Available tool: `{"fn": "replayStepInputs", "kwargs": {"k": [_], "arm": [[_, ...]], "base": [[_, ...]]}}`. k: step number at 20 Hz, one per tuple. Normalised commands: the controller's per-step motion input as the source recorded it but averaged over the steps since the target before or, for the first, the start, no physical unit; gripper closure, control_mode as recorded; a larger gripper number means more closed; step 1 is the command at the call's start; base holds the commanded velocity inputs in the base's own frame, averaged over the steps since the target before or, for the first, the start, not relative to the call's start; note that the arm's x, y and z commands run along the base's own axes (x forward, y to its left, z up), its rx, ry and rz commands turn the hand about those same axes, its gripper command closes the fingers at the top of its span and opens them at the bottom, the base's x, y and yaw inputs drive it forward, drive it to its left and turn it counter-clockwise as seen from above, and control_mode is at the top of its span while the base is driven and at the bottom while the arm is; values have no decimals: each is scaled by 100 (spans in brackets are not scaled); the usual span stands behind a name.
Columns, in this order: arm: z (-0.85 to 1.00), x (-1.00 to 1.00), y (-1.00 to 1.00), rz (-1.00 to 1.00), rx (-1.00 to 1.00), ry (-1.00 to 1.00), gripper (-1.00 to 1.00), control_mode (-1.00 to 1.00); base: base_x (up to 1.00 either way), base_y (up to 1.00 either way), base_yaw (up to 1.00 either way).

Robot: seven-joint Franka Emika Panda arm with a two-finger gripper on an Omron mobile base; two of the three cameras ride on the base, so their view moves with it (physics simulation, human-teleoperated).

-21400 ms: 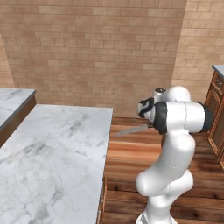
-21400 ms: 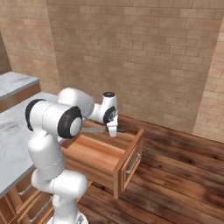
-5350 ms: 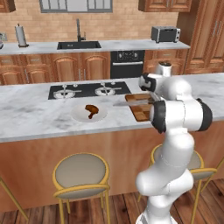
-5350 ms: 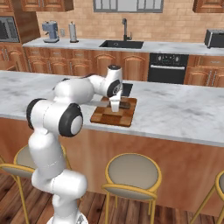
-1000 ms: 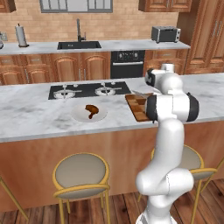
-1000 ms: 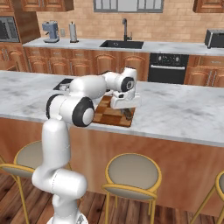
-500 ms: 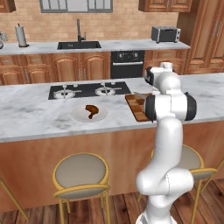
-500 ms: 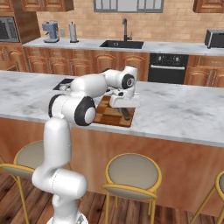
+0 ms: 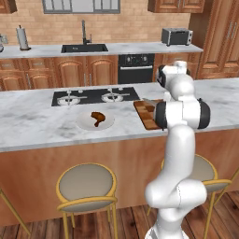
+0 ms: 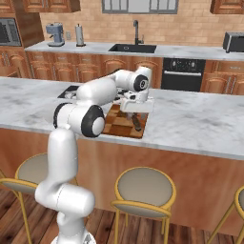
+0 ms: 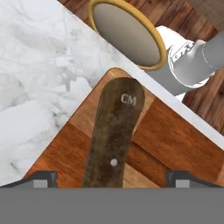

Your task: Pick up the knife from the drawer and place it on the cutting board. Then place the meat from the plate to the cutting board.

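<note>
A marble-topped table (image 9: 28,126) is fronted with wood panelling, and round stools (image 9: 86,183) with yellow metal frames and grey seats are set before it on a wooden plank floor (image 9: 126,224). A black cooktop (image 9: 93,95) is let into the tabletop. Along the brick back wall, a black sink (image 9: 84,47) with a tall faucet (image 9: 84,30) is seen, with an oven (image 9: 135,65) beneath the rear counter and a toaster (image 9: 176,35) at its far end. A coffee machine (image 10: 55,33) is placed on the rear counter.

Bare marble counter (image 9: 42,123) spreads across the frame's left, open beside the cutting board (image 9: 145,116). At centre, the knife (image 11: 113,140) covers the board's middle, leaving wood free beside it.
</note>
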Motion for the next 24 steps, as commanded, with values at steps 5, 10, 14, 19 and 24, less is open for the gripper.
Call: {"fn": "replayStepInputs", "kwargs": {"k": [5,10,14,19,24], "arm": [[51,-5,4,-5,0,0,-100,-100],[29,-31,34,-2,-5,-9,-100,-100],[2,-20,66,-9,-12,-13,-100,-100],[0,-10,78,-17,-20,-16,-100,-100],[3,-24,68,-27,-20,-24,-100,-100]], "base": [[0,0,0],[0,0,0],[0,0,0],[0,0,0],[0,0,0]]}}
